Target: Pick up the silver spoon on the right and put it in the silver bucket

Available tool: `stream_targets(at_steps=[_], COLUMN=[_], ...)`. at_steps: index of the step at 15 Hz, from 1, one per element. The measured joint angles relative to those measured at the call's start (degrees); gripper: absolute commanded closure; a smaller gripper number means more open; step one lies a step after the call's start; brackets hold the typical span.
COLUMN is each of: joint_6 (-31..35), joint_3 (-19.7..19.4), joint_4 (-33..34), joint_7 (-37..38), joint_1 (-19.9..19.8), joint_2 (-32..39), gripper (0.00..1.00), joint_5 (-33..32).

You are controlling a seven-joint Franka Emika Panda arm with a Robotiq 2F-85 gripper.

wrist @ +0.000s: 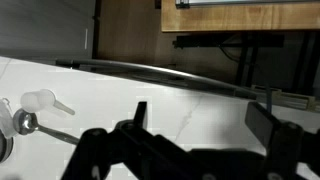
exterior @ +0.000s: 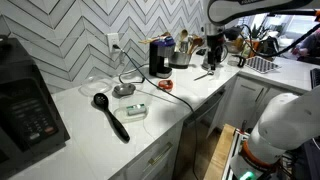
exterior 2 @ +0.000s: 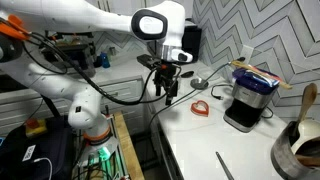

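The silver spoon [exterior 2: 199,82] lies flat on the white counter near its edge, well apart from a red heart-shaped cutter [exterior 2: 200,107]. In the wrist view the spoon [wrist: 28,124] is at the far left, outside the jaws. My gripper [exterior 2: 168,92] hangs open and empty well above the counter edge, beside the spoon and apart from it; its two fingers frame bare counter in the wrist view [wrist: 200,125]. The silver bucket [exterior 2: 300,148] stands beyond the black coffee machine [exterior 2: 248,100] and holds wooden utensils. It also shows in an exterior view [exterior: 180,60].
A white plastic scoop [wrist: 42,100] lies by the spoon. A black ladle [exterior: 110,115], a clear tub [exterior: 135,110] and a microwave [exterior: 28,105] are further along the counter. The silver spoon [exterior 2: 225,165] lies near the bucket. The counter edge drops off beside the gripper.
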Motion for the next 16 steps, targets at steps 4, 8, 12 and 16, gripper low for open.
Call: stream_targets(at_steps=[4,8,12,16], joint_6=[0.0,1.8,3.1,3.6], joint_3=[0.0,-2.3,-10.9,-18.2], joint_4=[0.0,2.3,10.6,20.2], joint_7=[0.0,7.0,7.3,7.2], joint_1=[0.0,-1.0,-5.3,-9.3], joint_2=[0.0,2.5,9.6,17.2], gripper=[0.0,0.0,0.0,0.0], joint_5=[0.0,0.1,0.2,2.8])
